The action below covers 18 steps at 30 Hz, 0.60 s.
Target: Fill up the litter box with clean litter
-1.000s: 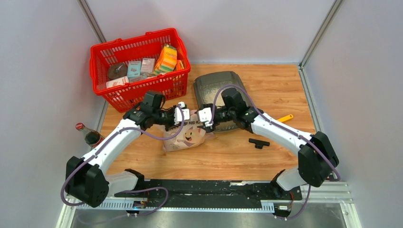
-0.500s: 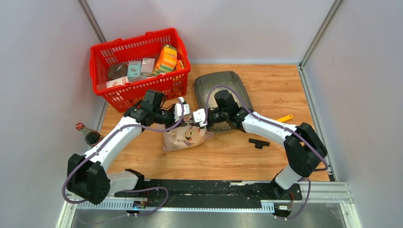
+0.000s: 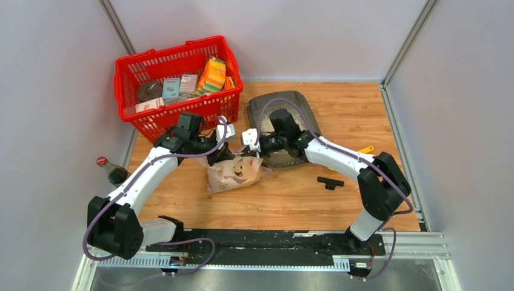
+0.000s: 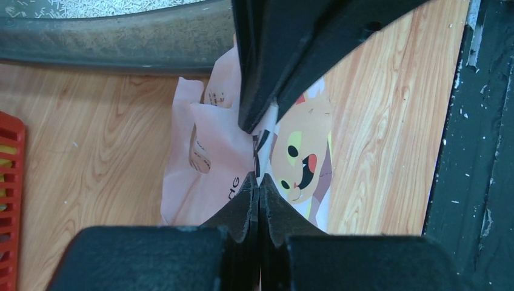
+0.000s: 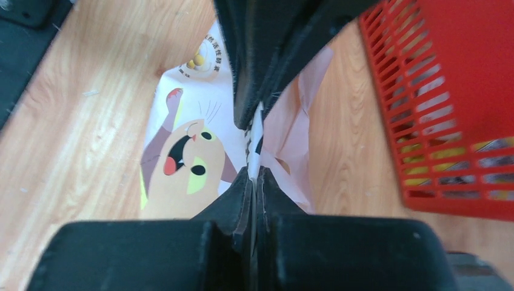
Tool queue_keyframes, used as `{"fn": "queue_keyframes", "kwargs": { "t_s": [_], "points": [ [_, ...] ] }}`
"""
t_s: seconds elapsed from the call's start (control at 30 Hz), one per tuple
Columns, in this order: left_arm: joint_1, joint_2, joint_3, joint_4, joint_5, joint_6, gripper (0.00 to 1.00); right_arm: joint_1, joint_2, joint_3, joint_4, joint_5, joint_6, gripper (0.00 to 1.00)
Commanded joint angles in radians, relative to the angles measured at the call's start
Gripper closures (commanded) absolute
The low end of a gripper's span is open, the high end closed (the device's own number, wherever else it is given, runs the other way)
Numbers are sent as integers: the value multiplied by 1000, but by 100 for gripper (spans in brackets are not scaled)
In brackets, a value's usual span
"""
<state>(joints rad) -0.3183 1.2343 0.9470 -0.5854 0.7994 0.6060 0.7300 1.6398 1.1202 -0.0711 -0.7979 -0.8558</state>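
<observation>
Both arms' jaws, open a second ago, now stand shut on the top edge of the paper bag (image 3: 236, 171), lying on the surface (image 3: 351, 115) just beside the litter box (image 3: 306, 104), which holds a scatter of clean litter (image 4: 73, 6), but lifting to pour doesn't look ready yet.

Litter box (image 3: 300, 97) near half hidden under right arm (image 3: 339, 159); basket (image 5: 460, 73) wholly in frame.
</observation>
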Motion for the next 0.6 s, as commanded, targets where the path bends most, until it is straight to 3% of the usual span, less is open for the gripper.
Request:
{"fn": "queue_keyframes", "kwargs": {
  "t_s": [0.0,0.07,0.1,0.2,0.33,0.47,0.5,0.57],
  "points": [
    [10,-56,22,-47,90,-19,100,-83,72,211,-228,4,170,100],
    [-7,-74,4,7,101,-37,88,-92,86,266,-306,-49,201,100],
    [-21,-102,-10,40,103,-44,74,-89,84,286,-353,-63,204,100],
    [-94,-130,-65,192,41,-46,61,-74,86,294,-412,-96,219,100],
    [-148,-64,-65,276,-23,-22,57,-70,97,294,-411,-95,274,100],
    [-159,22,-54,289,-29,18,61,-73,89,290,-430,-75,245,100],
    [-159,40,-54,292,-26,29,70,-75,86,290,-446,-73,236,97],
    [-159,53,-36,263,-19,34,98,-102,74,285,-456,-61,238,72]
  ]
}}
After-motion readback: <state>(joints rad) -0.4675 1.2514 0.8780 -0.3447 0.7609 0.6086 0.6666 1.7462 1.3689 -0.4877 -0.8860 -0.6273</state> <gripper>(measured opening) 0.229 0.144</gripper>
